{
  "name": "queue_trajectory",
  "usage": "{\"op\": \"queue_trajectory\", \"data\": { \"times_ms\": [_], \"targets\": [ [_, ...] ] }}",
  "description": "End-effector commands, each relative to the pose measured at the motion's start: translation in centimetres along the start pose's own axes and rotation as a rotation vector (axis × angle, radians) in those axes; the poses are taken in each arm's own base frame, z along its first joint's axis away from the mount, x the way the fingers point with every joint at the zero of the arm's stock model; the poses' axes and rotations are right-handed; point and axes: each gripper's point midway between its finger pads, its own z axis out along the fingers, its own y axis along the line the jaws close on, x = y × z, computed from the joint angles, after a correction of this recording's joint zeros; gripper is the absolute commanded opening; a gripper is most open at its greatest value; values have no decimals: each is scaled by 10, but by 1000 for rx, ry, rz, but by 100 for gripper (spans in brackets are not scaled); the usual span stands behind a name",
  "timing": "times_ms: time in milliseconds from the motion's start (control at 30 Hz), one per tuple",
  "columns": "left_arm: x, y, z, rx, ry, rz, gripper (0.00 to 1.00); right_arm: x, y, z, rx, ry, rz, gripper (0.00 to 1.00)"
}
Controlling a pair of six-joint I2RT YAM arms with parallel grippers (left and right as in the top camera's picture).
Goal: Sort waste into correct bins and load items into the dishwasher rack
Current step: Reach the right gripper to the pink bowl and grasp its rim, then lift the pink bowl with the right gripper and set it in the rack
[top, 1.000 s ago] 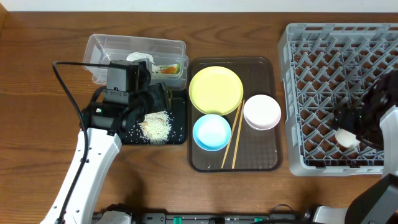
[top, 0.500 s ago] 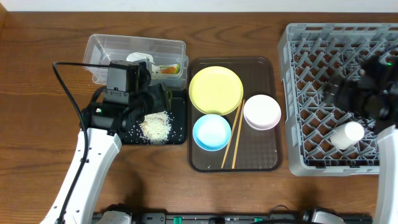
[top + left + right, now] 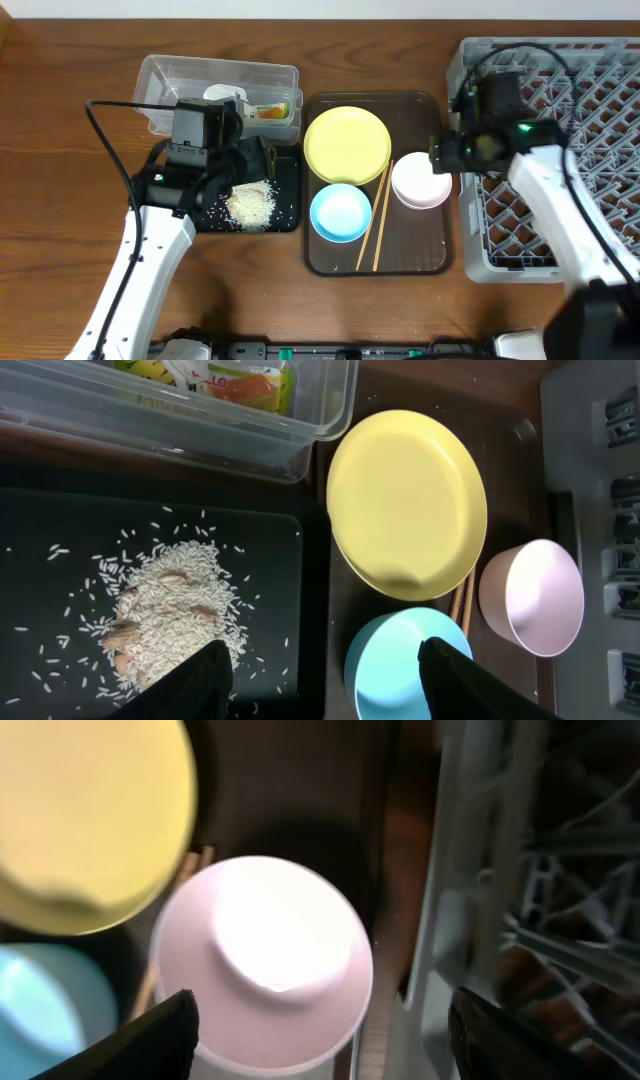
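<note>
Sitting on the brown serving tray (image 3: 420, 252), the pale pink bowl (image 3: 262, 960) lies right below the right gripper (image 3: 322, 1020), whose fingers are spread wide and empty. Around it, 2 chopsticks (image 3: 376, 222), the blue bowl (image 3: 341, 213) and the yellow plate (image 3: 347, 144) also await loading; none is in the grey rack (image 3: 490, 263) yet. Waste looks sorted: rice (image 3: 165, 600) in the black tray (image 3: 60, 520), wrapper (image 3: 272, 111) and white scrap (image 3: 224, 94) in the clear tub (image 3: 165, 70). The left gripper (image 3: 325, 675) hangs spread, holding nothing. No cup shows.
</note>
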Motion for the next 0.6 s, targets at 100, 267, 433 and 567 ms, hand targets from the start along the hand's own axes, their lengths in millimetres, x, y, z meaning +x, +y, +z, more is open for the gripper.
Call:
{"op": "queue_trajectory", "data": {
  "times_ms": [100,267,433,567],
  "targets": [
    [0,4,1,-14,3,19,63,14,-8,46,81,106,30,76],
    [0,4,1,-14,3,19,63,28,-8,73,92,183,26,61],
    [0,4,1,-14,3,19,63,35,-10,82,102,216,47,29],
    [0,4,1,-14,3,19,63,28,-12,75,104,187,51,6]
  ]
}}
